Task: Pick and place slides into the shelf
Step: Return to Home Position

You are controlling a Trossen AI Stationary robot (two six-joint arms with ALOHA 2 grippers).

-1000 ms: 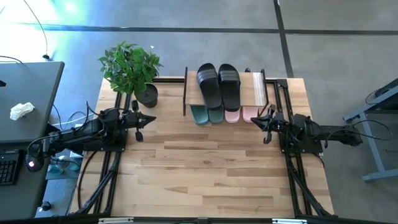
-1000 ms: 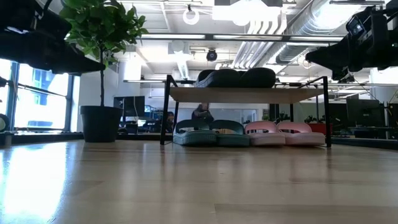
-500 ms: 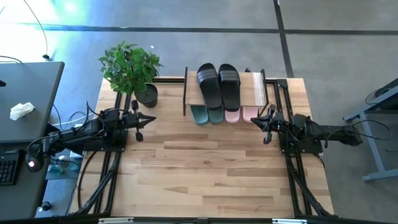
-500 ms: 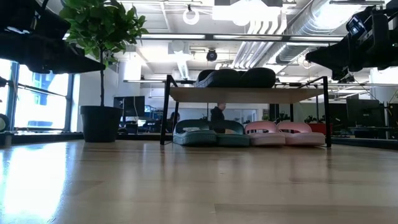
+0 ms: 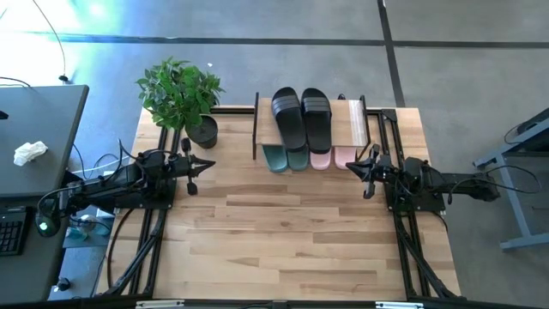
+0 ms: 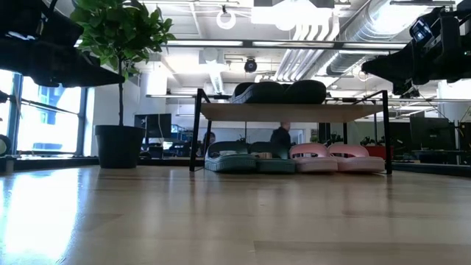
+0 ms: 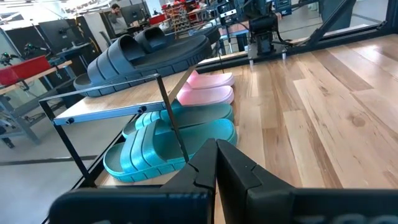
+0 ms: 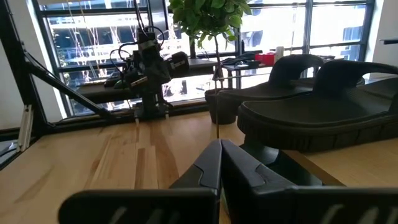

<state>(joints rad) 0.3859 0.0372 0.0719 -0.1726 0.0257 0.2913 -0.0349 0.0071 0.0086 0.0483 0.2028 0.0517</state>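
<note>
Your left gripper (image 5: 208, 163) and right gripper (image 5: 350, 168) sit clear of the shelf (image 5: 356, 120), fingers pinched together, empty. Slides (image 5: 287, 116) fill it, black on top, so the work looks done.

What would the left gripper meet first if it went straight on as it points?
Likely the outer green slide under the shelf, just ahead of the left gripper; its height is unclear. The right gripper waits opposite.

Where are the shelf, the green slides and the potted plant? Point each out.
shelf (image 5: 356, 120): high view, bare end of its top board.
green slides (image 6: 232, 165): low view, sole edge of one of the pair.
potted plant (image 5: 178, 90): high view, its leaves.
</note>
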